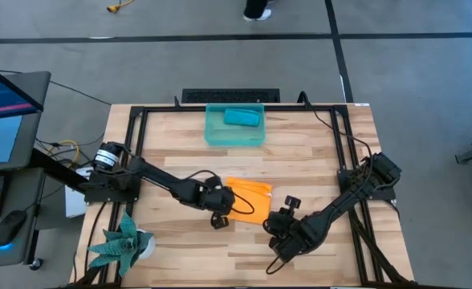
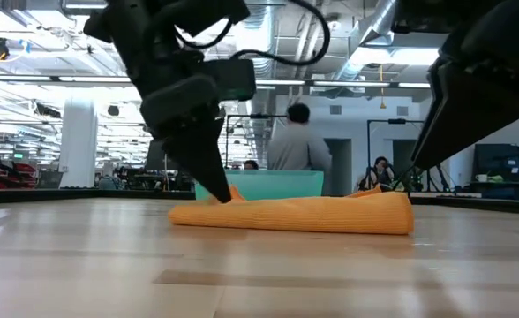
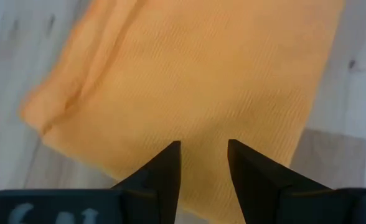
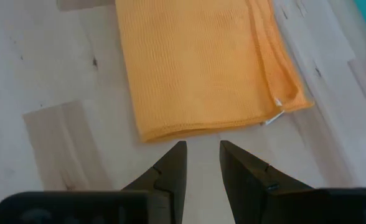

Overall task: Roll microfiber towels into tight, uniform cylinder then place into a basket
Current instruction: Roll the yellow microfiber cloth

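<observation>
The orange towel (image 1: pixel 250 198) lies folded flat in several layers on the wooden table; it also shows in the low view (image 2: pixel 304 215) and both wrist views (image 3: pixel 195 74) (image 4: pixel 195 68). My left gripper (image 3: pixel 203 152) is open a little, pointing down over the towel's left end (image 2: pixel 217 190). My right gripper (image 4: pixel 203 149) is open a little. It hovers over bare table just off the towel's near right edge (image 1: pixel 274 218). The teal towel (image 1: pixel 242 118) lies rolled inside the teal-green basket (image 1: pixel 212 132) at the far middle. My left gripper comes at the orange towel from above, its fingertips (image 2: pixel 222 196) level with the top layer near the left end (image 3: pixel 201 134). I cannot tell whether they touch the cloth. The towel lies flat on the table.
A black metal frame (image 1: pixel 140 144) runs around the work area. A green spiky plant (image 1: pixel 124 241) stands at the near left corner. A white tag (image 4: pixel 273 115) sticks out of the towel's corner. A person (image 2: pixel 295 146) shows in the room behind the table.
</observation>
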Robot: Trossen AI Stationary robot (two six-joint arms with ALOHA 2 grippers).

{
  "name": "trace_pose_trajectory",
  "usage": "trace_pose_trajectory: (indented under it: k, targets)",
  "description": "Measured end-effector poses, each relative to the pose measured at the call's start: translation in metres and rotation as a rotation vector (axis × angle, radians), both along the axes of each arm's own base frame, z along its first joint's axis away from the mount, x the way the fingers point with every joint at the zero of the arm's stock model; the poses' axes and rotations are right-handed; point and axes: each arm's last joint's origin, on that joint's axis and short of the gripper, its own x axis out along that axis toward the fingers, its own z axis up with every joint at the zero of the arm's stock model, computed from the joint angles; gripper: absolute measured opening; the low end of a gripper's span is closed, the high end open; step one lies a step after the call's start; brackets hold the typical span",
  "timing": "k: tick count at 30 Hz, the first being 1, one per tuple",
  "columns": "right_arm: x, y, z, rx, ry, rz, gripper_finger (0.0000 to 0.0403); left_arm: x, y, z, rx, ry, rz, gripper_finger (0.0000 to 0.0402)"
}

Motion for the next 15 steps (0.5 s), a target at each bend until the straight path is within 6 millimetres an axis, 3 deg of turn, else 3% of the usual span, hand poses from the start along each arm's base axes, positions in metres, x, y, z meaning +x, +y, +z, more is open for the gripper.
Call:
trace_pose_trajectory:
  k: [5,9,15]
  targets:
    - [-0.002,0.004,0.000,0.017,-0.016,-0.014,0.0118,0.006,0.000,0.008,0.096,-0.040,-0.081,0.0125]
    - [-0.002,0.008,0.000,0.039,-0.042,-0.004,0.0118,0.011,0.001,0.006,0.225,-0.069,-0.253,0.0125]
    - [-0.001,0.017,0.001,0.086,-0.094,0.008,0.0118,0.018,0.002,0.004,0.248,-0.279,-0.388,0.0125]
